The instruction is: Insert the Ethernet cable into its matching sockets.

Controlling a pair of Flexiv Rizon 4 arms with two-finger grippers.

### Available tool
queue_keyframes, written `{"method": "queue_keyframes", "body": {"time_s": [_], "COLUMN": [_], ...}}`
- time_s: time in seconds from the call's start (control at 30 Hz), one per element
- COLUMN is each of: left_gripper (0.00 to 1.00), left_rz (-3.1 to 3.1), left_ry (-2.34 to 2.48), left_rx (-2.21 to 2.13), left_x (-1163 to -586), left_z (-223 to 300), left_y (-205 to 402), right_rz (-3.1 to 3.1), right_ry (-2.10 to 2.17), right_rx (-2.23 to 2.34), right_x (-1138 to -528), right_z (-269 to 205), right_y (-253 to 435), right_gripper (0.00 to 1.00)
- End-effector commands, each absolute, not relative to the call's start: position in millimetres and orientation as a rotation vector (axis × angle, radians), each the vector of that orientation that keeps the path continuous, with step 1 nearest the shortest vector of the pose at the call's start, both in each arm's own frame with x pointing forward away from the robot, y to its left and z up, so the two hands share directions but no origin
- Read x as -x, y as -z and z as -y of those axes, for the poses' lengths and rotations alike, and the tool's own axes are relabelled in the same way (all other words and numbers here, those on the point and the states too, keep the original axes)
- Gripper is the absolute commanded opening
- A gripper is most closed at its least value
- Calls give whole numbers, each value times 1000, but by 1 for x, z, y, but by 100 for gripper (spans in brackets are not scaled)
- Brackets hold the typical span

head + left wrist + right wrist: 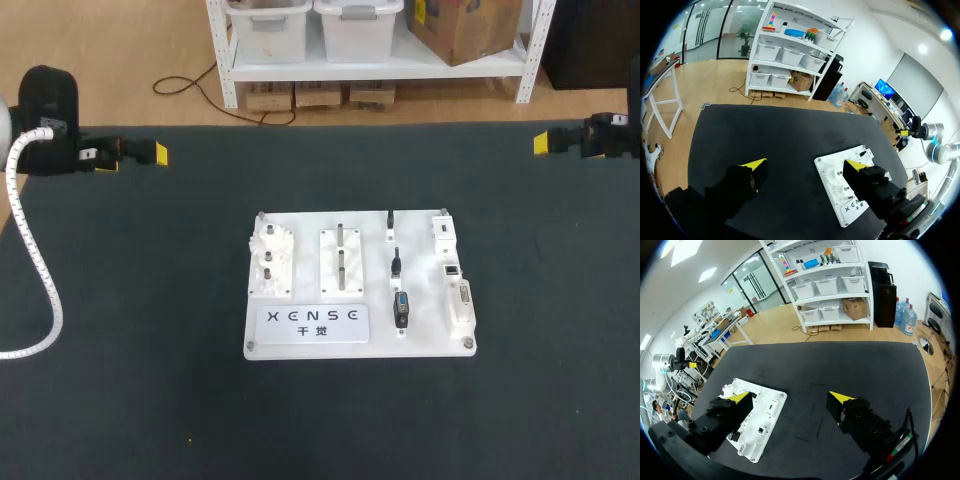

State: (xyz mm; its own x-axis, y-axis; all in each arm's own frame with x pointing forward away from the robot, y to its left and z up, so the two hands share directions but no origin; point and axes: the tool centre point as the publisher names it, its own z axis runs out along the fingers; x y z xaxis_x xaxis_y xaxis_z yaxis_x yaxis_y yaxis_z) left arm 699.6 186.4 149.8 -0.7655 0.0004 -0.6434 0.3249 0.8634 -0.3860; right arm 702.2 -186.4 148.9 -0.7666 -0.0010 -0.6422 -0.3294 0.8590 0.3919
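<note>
A dark, matte, felt-like cover lay over the table (150,380). Near its middle sat a flat white rectangular board (300,345) with small screws at the corners. The board carried rows of moulded white fixtures, some thin metal pegs (341,255), a column of small dark plugs (401,308) and, just beside them at the board's right edge, blocky white socket blocks (460,305). I could not tell for certain which of the dark pieces was the Ethernet part.

The left end effector (150,153) was at the table's far left edge, well apart from the board. Its black fingers with yellow wedge tips were spread wide with nothing between them. In its wrist view the left end effector (805,165) had the board (832,172) ahead of it, partly under one finger. A ribbed white hose (35,270) hung from that arm.

The right end effector (789,396) was at the table's far right edge, likewise released and empty. The board (767,412) lay ahead of it, toward one finger.

A white label plate (313,322) at the board's near edge bore dark print.
</note>
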Motion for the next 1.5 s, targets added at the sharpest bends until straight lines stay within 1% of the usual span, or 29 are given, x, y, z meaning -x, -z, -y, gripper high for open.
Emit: {"method": "queue_keyframes", "body": {"time_s": [0.03, 0.33, 0.4, 0.63, 0.93, 1.23, 1.5], "left_gripper": [100, 100, 100, 100, 100, 100, 100], "left_rz": [-2381, -2381, -2314, -1989, -1614, -1387, -1374], "left_ry": [632, 632, 656, 757, 863, 833, 830], "left_rx": [-231, -231, -357, -926, -1367, -1630, -1710], "left_x": [-700, -700, -704, -713, -705, -671, -655], "left_z": [-185, -185, -178, -128, -61, -11, 7], "left_y": [-151, -151, -154, -160, -151, -144, -131], "right_rz": [-2372, -2372, -2372, -2372, -2372, -2372, -2372], "right_ry": [-649, -649, -649, -649, -649, -649, -649], "right_rx": [237, 237, 237, 237, 237, 237, 237], "right_x": [-701, -701, -701, -701, -701, -701, -701], "right_z": [186, 186, 186, 186, 186, 186, 186], "right_y": [-150, -150, -150, -150, -150, -150, -150], "right_gripper": [100, 100, 100, 100, 100, 100, 100]}}
